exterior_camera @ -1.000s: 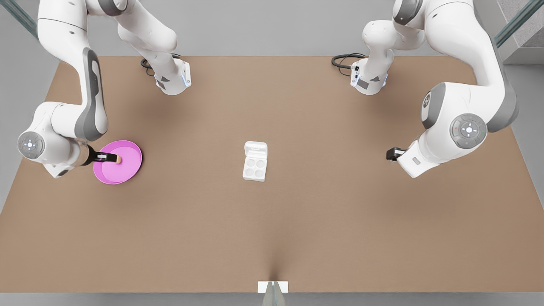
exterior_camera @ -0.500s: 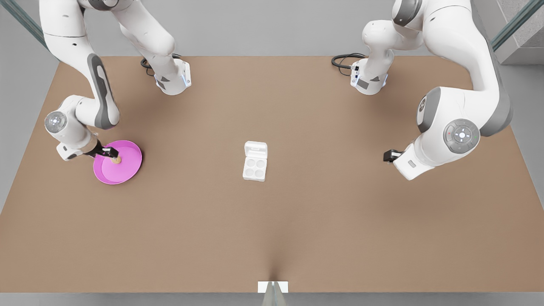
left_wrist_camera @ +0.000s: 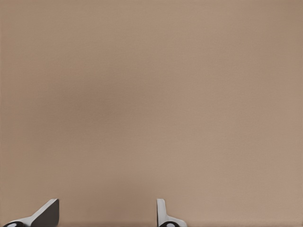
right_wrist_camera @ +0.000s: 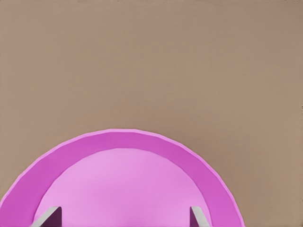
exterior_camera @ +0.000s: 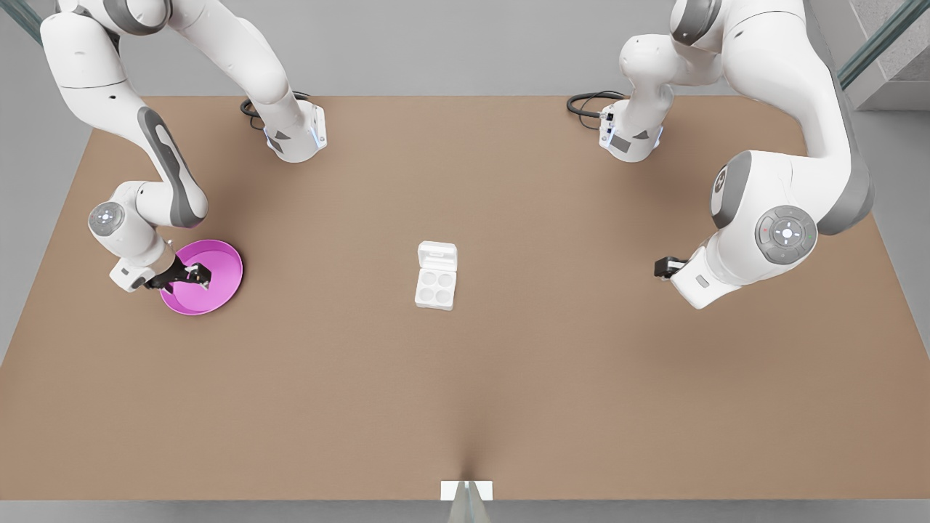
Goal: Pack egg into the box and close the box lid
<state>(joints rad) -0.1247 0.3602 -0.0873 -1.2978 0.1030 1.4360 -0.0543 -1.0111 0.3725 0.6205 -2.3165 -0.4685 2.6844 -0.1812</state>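
Note:
The white box (exterior_camera: 435, 288) sits mid-table with its four cups bare. Its box lid (exterior_camera: 437, 256) lies folded open on the far side. My right gripper (exterior_camera: 195, 277) hangs low over the pink plate (exterior_camera: 218, 280) at the front view's left. In the right wrist view its fingertips (right_wrist_camera: 48, 217) stand wide apart, so my right gripper (right_wrist_camera: 123, 221) is open above the plate (right_wrist_camera: 123, 142). The egg is hidden under that gripper. My left gripper (exterior_camera: 662, 267) waits at the front view's right, and it (left_wrist_camera: 106, 220) is open over bare table.
The brown table (exterior_camera: 465, 399) stretches wide around the box. Both arm bases (exterior_camera: 294, 138) stand at the far edge with black cables beside them. A small white bracket (exterior_camera: 466, 490) sits at the near edge.
The right arm swung its wrist round and came down over the plate, covering the egg that showed before. The left arm crept slightly toward the box.

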